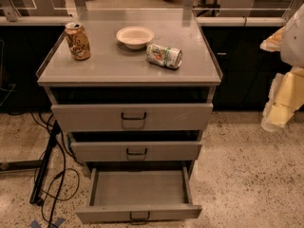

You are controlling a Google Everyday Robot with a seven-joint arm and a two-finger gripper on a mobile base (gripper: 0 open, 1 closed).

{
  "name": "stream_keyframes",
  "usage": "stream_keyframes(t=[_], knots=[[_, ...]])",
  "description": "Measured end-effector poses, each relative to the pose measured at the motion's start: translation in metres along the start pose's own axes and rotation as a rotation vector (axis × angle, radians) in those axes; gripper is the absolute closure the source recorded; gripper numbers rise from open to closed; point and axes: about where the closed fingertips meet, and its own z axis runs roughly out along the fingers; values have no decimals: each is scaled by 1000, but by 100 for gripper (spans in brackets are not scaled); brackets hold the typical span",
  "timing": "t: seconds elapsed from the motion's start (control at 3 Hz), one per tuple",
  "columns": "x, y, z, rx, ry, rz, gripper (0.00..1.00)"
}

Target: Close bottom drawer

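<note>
A: Where's the bottom drawer (137, 190)?
B: Lowest of three, under the table (114, 63). It's pulled far out toward the camera, so the front panel is exposed for a push. Shallow, empty grey tray with a small dark wire handle (139, 216) centred.
A: Gripper?
B: Gripper (279, 109) is at the right edge, raised, well apart from the cabinet. Probably staged clear, not engaged yet. Open or closed: open.
</note>
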Motion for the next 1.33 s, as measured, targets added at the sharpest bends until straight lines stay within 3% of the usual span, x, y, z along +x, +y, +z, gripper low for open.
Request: stream_keyframes(t=[0.33, 0.67, 1.33], knots=[[0, 0, -1, 2, -2, 1, 0], [2, 14, 9, -19, -23, 35, 0], [-7, 76, 80, -75, -177, 118, 43]])
